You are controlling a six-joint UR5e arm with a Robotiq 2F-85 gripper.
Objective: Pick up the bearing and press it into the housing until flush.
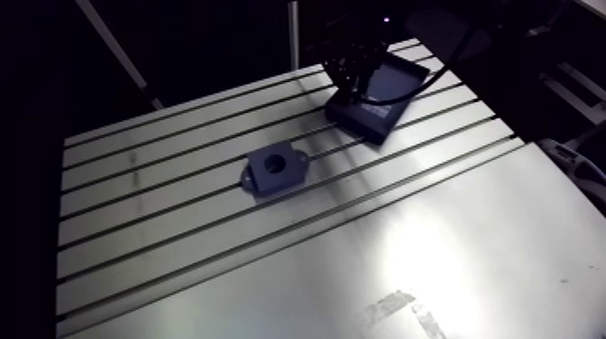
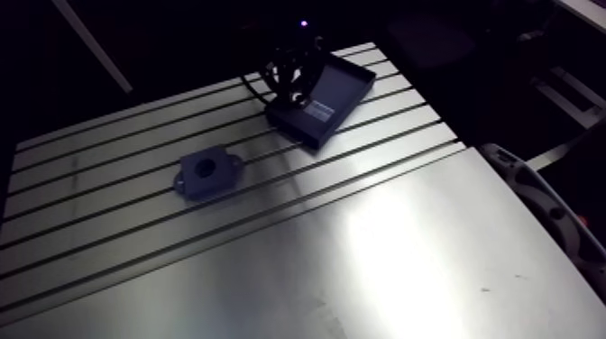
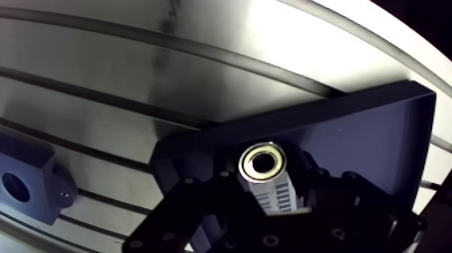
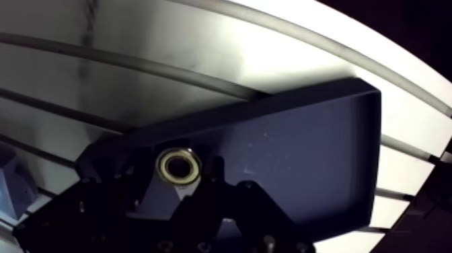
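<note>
Wrist view: claw (image 3: 264, 175) down in tray (image 3: 366, 151), flanking bearing (image 3: 263, 161).

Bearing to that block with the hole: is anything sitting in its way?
Only the low wall of the dark tray holding the bearing. Beyond it, bare table runs to the housing; nothing else visible.

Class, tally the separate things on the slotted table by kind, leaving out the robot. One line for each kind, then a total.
Bearing: 1
Housing: 1
Tray: 1
Total: 3
</note>
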